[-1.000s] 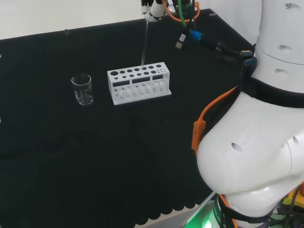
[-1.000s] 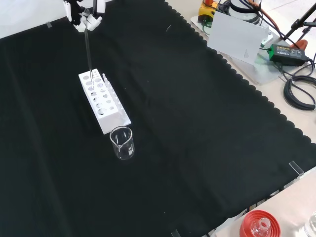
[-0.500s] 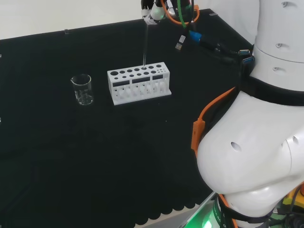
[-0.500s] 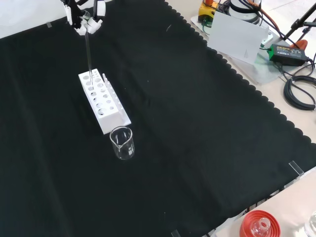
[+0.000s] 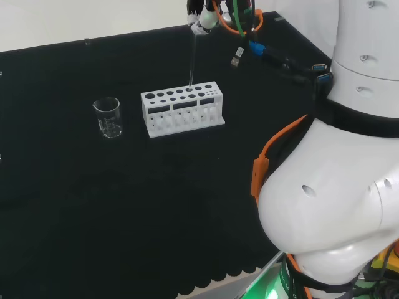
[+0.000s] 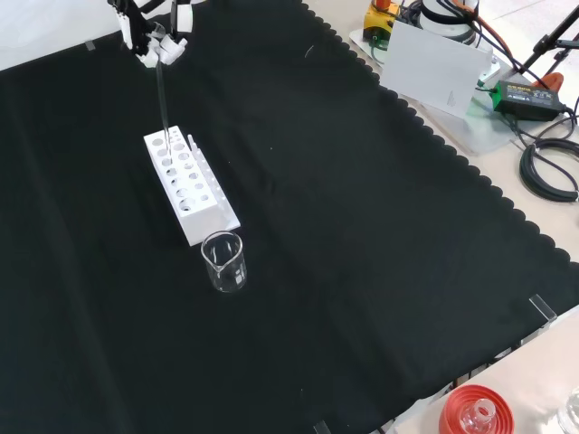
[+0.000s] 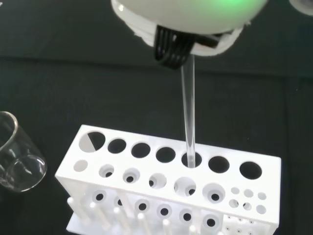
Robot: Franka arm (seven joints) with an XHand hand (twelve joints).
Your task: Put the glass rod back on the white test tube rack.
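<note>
The glass rod (image 5: 191, 59) hangs nearly upright, and the hand (image 5: 201, 17) is shut on its top end by the fingertips. The rod's lower end sits in a hole in the back row of the white test tube rack (image 5: 181, 110). In the front view the hand (image 6: 156, 41) is at the top left, with the rod (image 6: 163, 95) running down to the rack's (image 6: 191, 187) far end. The wrist view shows the rod (image 7: 188, 112) entering one large hole of the rack (image 7: 146, 188), under the blurred hand (image 7: 181, 19).
An empty glass beaker (image 5: 108, 117) stands left of the rack in the head view, and just in front of it in the front view (image 6: 223, 262). A red ribbed stand (image 6: 473, 413) sits beyond the cloth's straight, taped edge. A white box (image 6: 432, 65) and cables lie at the front view's top right.
The hand has shifted slightly to the right in the head view, tilting the rod a little. The rod's lower end stays at the same rack hole.
</note>
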